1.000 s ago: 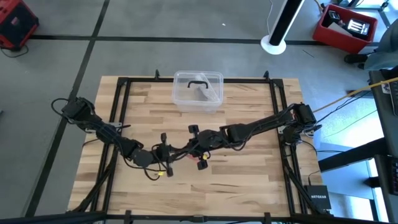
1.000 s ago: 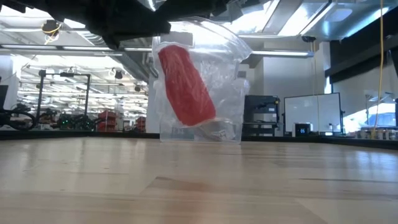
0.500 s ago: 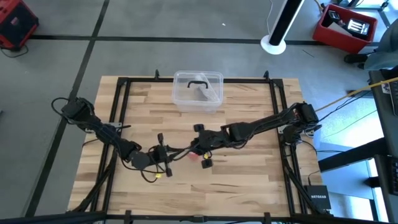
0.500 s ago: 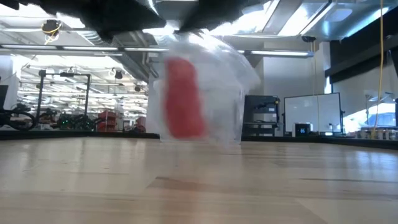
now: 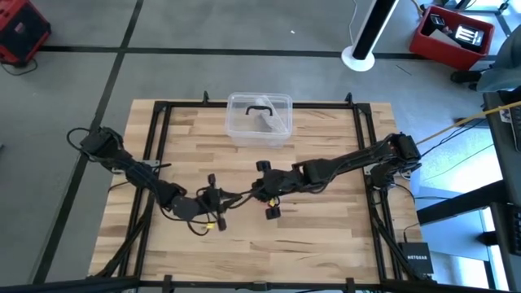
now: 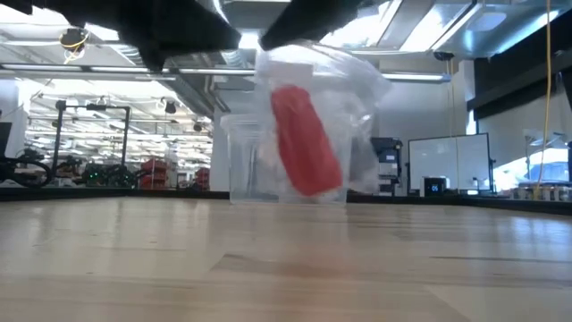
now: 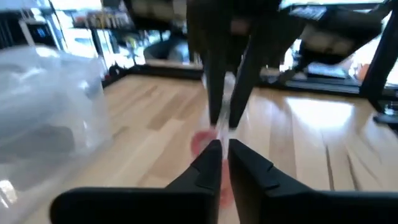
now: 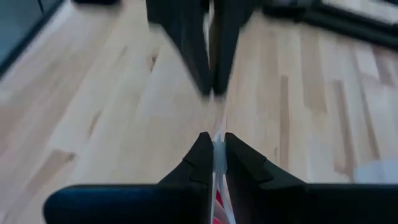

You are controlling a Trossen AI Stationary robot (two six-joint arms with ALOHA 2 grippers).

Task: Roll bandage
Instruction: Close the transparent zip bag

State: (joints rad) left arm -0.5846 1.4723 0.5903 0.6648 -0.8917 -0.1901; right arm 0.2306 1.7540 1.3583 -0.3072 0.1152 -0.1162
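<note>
A pale wooden table (image 5: pixel 326 236) stood on a grey floor, with a workshop hall of lit racks behind it. Both grippers met over the table's middle, tip to tip. The bandage (image 6: pixel 304 140), a red roll inside a clear plastic bag (image 6: pixel 349 85), hung just below them. The right gripper (image 8: pixel 214 144) was clamped narrowly on the bag's edge; the left gripper (image 7: pixel 224 149) stood nearly closed against it.

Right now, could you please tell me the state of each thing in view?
Bandage: rolled, inside the bag, off the table.
Bag: hanging, gripped by the right gripper.
Box: on the table, lid on.
Left gripper: nearly closed, empty.
Right gripper: shut on bag.
</note>
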